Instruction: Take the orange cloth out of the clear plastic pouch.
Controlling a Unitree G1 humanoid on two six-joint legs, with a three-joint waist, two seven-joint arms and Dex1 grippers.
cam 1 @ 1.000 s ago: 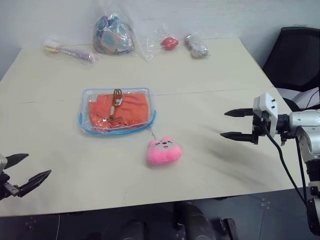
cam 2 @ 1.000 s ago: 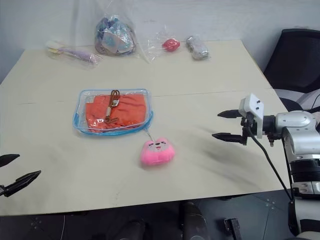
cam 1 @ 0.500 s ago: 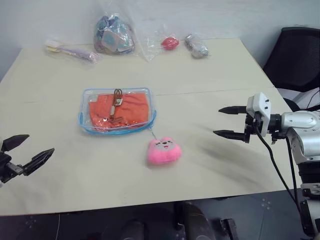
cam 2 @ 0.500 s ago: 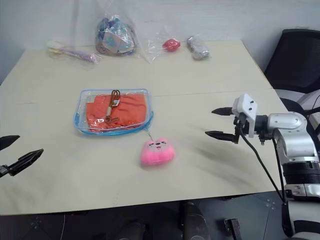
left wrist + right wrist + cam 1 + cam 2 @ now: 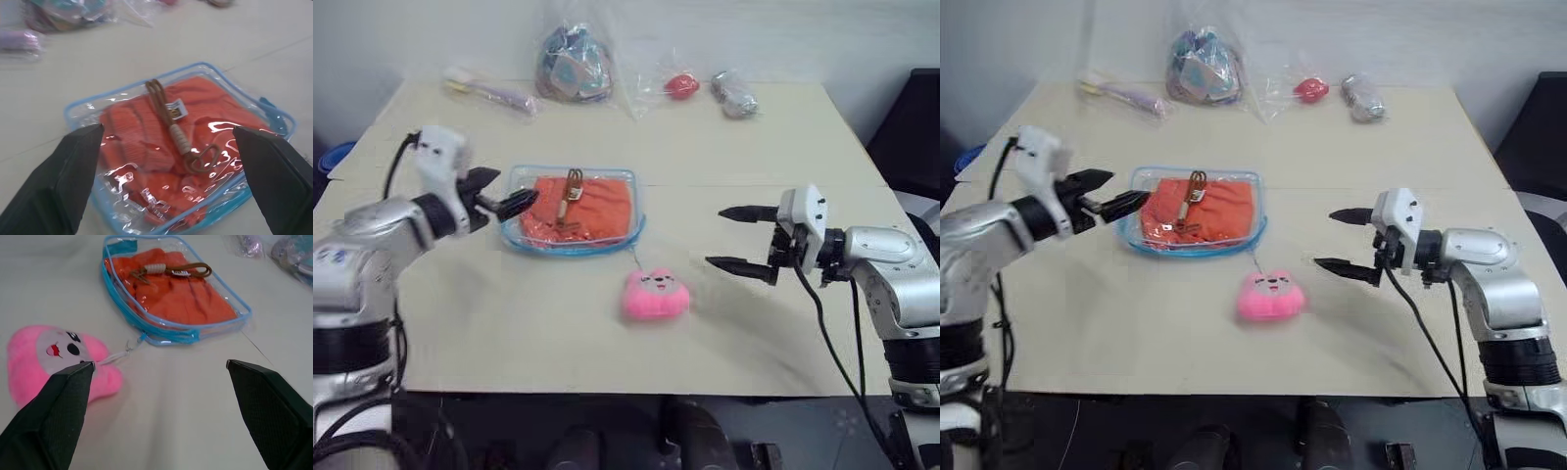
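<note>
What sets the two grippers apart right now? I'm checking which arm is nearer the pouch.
The left gripper hangs at the clear plastic pouch's edge; the right gripper is well off to its side, past the pink plush toy. Left points right, right points left. Both are open and empty; the orange cloth is inside.

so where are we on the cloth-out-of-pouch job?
Nothing done: the orange cloth sits fully inside the clear plastic pouch, flat on the table. In hand: the left gripper is open at the pouch's left edge, not gripping; the right gripper is open, off to the right past the pink plush toy. Left: hold the pouch, open it, pull the cloth out.
</note>
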